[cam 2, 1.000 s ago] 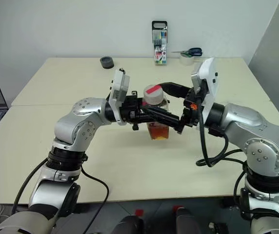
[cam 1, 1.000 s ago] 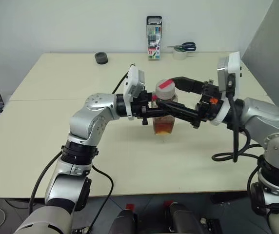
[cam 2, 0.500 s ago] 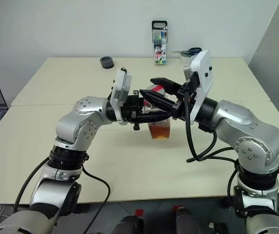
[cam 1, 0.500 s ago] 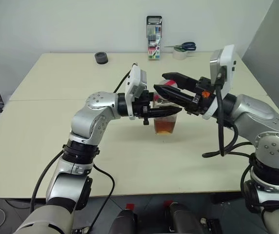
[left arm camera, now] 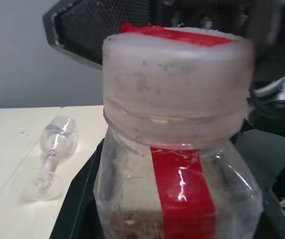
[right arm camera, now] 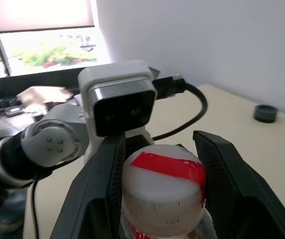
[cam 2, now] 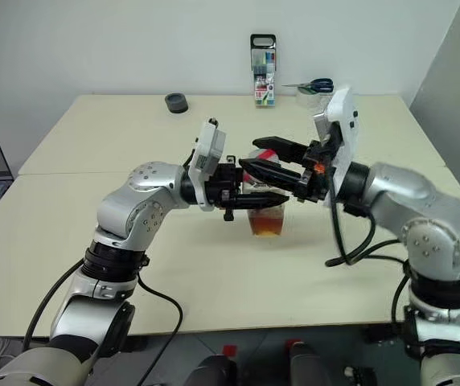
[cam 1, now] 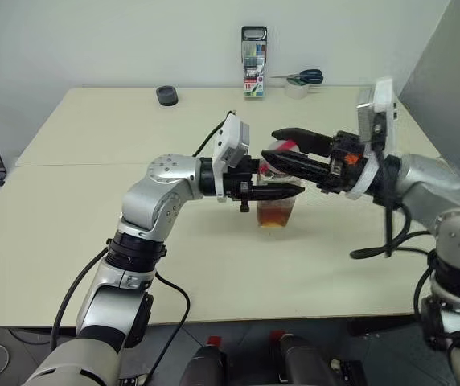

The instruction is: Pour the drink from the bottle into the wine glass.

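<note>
The bottle stands upright mid-counter, amber drink in its lower part. The left tool is clamped on the bottle's body below the neck. The right tool reaches in from the opposite side, its fingers closed around the cap, one on each side. The glass lies on its side on the counter, apart from the bottle.
</note>
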